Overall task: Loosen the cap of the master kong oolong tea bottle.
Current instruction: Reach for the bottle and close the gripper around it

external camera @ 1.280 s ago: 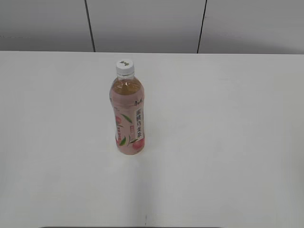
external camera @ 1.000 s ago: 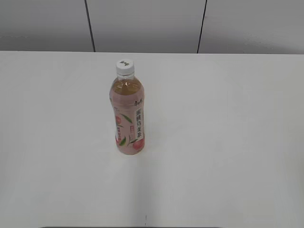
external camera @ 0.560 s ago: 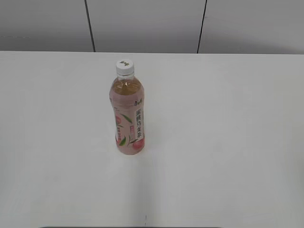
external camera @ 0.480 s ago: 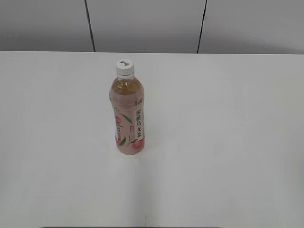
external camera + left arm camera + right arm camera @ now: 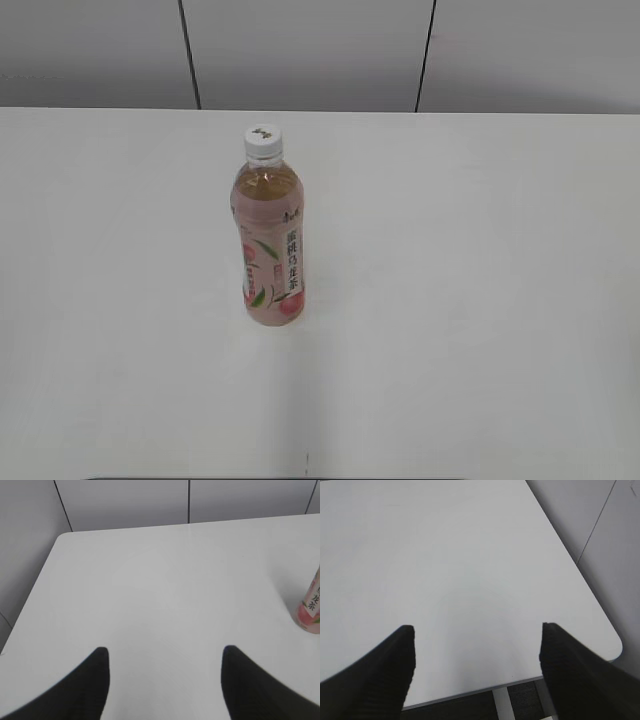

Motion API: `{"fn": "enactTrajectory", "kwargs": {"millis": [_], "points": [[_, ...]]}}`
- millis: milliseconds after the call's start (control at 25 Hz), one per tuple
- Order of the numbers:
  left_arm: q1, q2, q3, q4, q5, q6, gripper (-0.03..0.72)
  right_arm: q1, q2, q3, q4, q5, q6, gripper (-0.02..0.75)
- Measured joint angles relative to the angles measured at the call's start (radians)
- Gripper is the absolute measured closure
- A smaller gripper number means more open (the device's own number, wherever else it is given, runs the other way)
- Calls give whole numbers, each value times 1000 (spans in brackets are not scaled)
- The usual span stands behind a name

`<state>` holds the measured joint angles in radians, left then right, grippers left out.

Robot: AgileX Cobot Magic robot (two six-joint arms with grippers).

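Note:
The master kong oolong tea bottle stands upright on the white table, left of centre in the exterior view, with its pink peach label facing me. The white cap with a dark green mark sits on its neck. Neither arm shows in the exterior view. My left gripper is open and empty over bare table; the bottle's base shows at the right edge of the left wrist view. My right gripper is open and empty over the table's edge; the bottle is out of the right wrist view.
A grey panelled wall rises behind the table's far edge. The left wrist view shows the table's rounded far-left corner. The right wrist view shows a rounded table corner and dark floor beyond the edge.

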<state>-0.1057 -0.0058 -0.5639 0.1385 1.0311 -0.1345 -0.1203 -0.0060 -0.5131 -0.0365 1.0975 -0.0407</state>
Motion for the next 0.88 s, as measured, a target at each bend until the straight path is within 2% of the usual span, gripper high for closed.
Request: {"fn": "enactTrajectory", "kwargs": {"millis": [360, 440, 680, 880], "points": [[-6, 0, 0, -9, -1, 2, 257, 61, 0, 0, 0, 0, 0, 152], [-21, 13, 0, -34, -2, 35, 257, 87, 0, 0, 0, 0, 0, 152], [-28, 99, -5, -171, -24, 211, 257, 107, 0, 0, 1, 0, 0, 152], [-30, 181, -23, -414, -235, 381, 257, 118, 12, 0, 92, 0, -86, 152]]}}
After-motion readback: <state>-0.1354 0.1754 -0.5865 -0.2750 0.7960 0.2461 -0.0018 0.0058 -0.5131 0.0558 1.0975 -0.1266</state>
